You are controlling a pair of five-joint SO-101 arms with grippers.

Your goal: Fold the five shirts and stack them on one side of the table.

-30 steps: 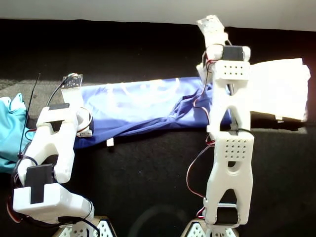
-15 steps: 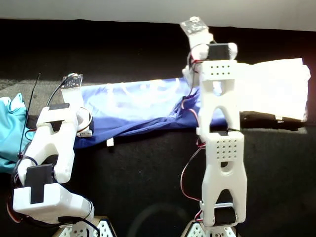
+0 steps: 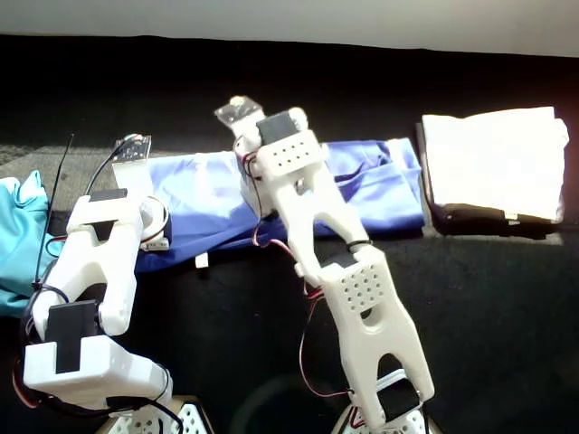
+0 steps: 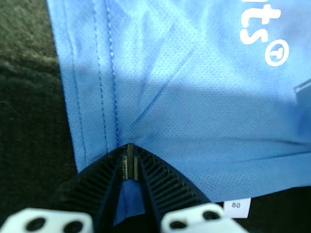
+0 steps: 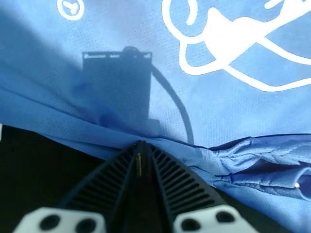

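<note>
A blue shirt [image 3: 208, 194] with white print lies stretched across the middle of the black table [image 3: 226, 316]. My left gripper [image 4: 130, 150] is at its left end, shut on the hemmed edge of the blue shirt [image 4: 184, 107], with fabric showing between the fingers. My right gripper [image 5: 138, 145] hangs over the middle of the blue shirt [image 5: 121, 58], shut, its tips empty just over the near edge. The right arm [image 3: 308, 208] leans in diagonally. At the right, a folded white shirt [image 3: 493, 158] rests on a folded dark one [image 3: 470, 220].
A teal shirt [image 3: 18, 231] lies crumpled at the table's left edge, beside the left arm [image 3: 95, 262]. The near half of the table is bare black cloth between the two arm bases.
My right arm has swung left from beside the white stack to the middle of the blue shirt, uncovering the shirt's right end. The left arm has kept still.
</note>
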